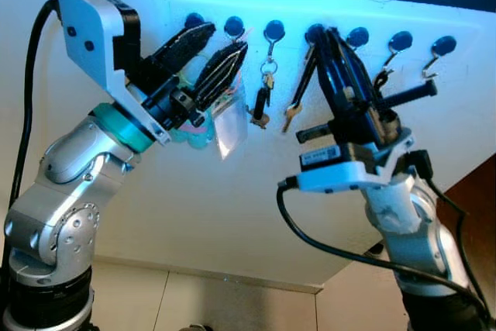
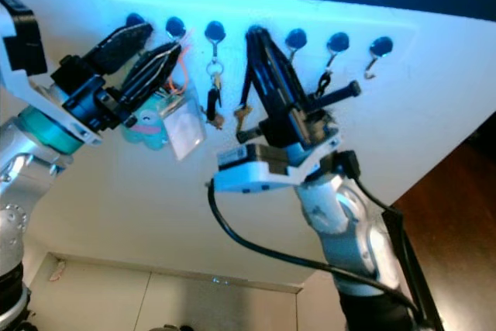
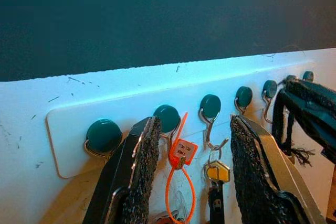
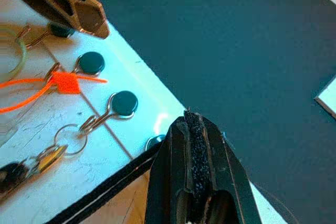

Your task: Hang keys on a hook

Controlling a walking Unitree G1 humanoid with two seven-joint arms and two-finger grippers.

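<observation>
We have our right gripper (image 1: 322, 36) up at the hook rack (image 3: 68, 129), fingers clenched on a black cord at the fourth hook (image 1: 311, 33), and the brass key (image 1: 291, 116) dangles just below that hook. Our left gripper (image 1: 221, 46) is spread wide, straddling the orange-tagged bunch (image 3: 181, 153) beside it.

- You see a row of hooks (image 1: 273, 31) across the wall (image 1: 232, 207).
- Keys (image 1: 263, 98) hang from the third hook; a tag (image 3: 181, 153) hangs left of them.
- The right gripper (image 1: 329, 44) sits just right of the keys.
</observation>
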